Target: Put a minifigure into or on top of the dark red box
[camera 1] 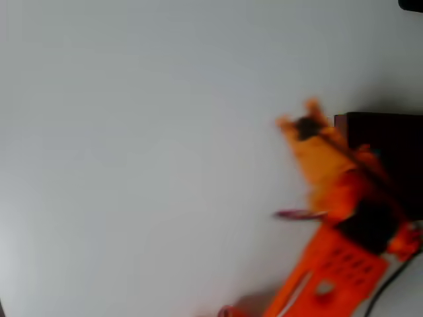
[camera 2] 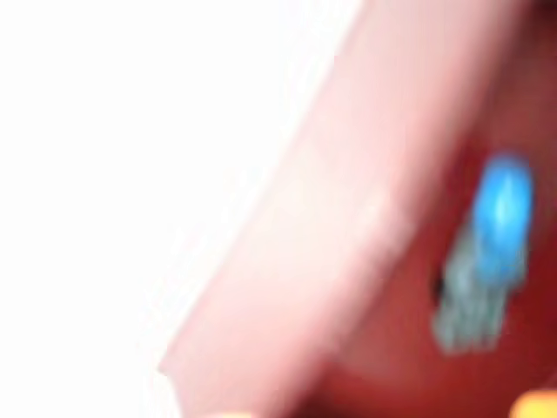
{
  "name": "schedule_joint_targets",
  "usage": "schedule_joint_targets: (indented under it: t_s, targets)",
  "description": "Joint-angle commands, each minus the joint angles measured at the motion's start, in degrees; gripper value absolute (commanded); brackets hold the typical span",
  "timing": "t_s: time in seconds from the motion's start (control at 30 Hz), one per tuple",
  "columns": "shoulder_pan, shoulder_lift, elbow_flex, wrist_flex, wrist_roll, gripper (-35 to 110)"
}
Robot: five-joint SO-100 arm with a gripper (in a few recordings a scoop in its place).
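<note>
One small minifigure (camera 2: 492,252) lay inside the dark red box (camera 2: 331,252) in the wrist view, blue head uppermost, grey body below, close beside the box's pale-lit wall. It looked light, stiff and slick, probably best pinched across the body rather than the rounded head. In the overhead view the orange gripper (camera 1: 297,122) hovered just beside the box's (camera 1: 383,142) left wall, its fingers spread around something dark; whether they gripped anything, I could not tell through the blur. Around the box, the table (camera 1: 132,165) was plain, smooth and white.
</note>
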Motion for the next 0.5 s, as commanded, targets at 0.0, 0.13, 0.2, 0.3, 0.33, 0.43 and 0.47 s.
schedule_joint_targets:
  t_s: [0.0, 0.13, 0.2, 0.3, 0.33, 0.43, 0.47]
  targets:
    - [-10.6, 19.4, 11.8, -1.8, 3.1, 14]
    - [-23.6, 36.4, 27.9, -7.4, 5.0, 8]
    - [-28.9, 42.2, 33.3, -7.7, 4.8, 6]
    - [-36.7, 46.9, 37.8, -5.9, 4.0, 0]
    - [-39.3, 48.3, 39.1, -5.7, 3.1, 0]
    - [-46.7, 55.3, 46.0, -9.0, -2.6, 0]
    - [-49.0, 58.8, 48.8, -10.1, -4.7, 0]
